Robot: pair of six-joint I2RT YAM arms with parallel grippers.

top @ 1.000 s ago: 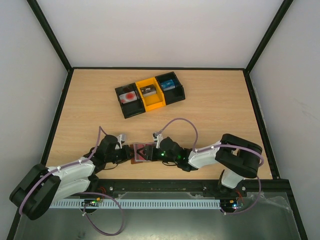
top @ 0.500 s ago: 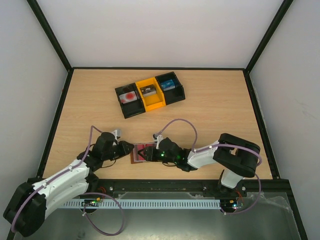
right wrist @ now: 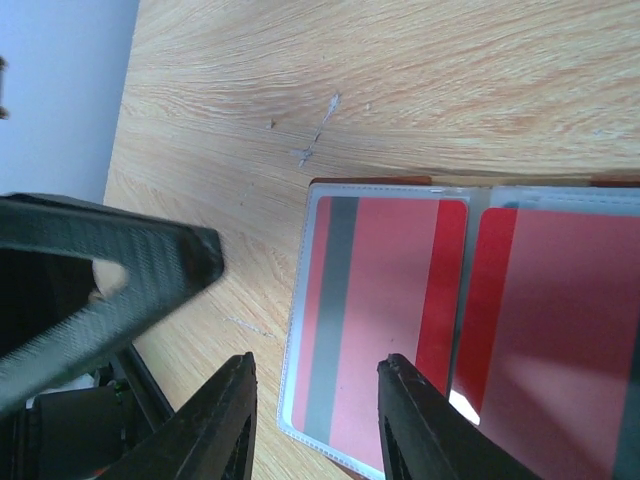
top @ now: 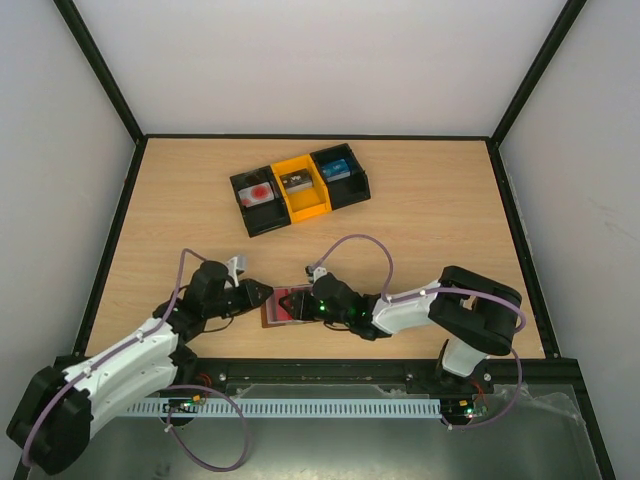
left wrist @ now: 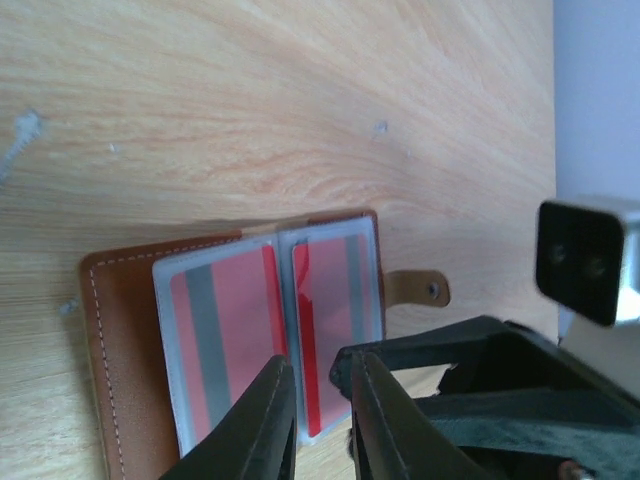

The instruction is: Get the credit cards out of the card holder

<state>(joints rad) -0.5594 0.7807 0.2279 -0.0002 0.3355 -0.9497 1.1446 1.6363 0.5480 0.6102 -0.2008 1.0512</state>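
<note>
- Left claw (left wrist: 318, 415) has let go and backed off: slightly spread, empty, holder (left wrist: 120, 340) just ahead.
- Right claw (right wrist: 318, 425), spread but narrowing, sits over the open holder; cards (right wrist: 385, 300) still sleeved beneath.
- Right claw likely pulls next.

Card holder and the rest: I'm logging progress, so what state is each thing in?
card holder: lying open on the table.
red cards: inside the clear sleeves.
left gripper: jaws slightly apart, empty.
right gripper: jaws apart over the sleeves, empty.
three-part tray: something in every compartment.
</note>
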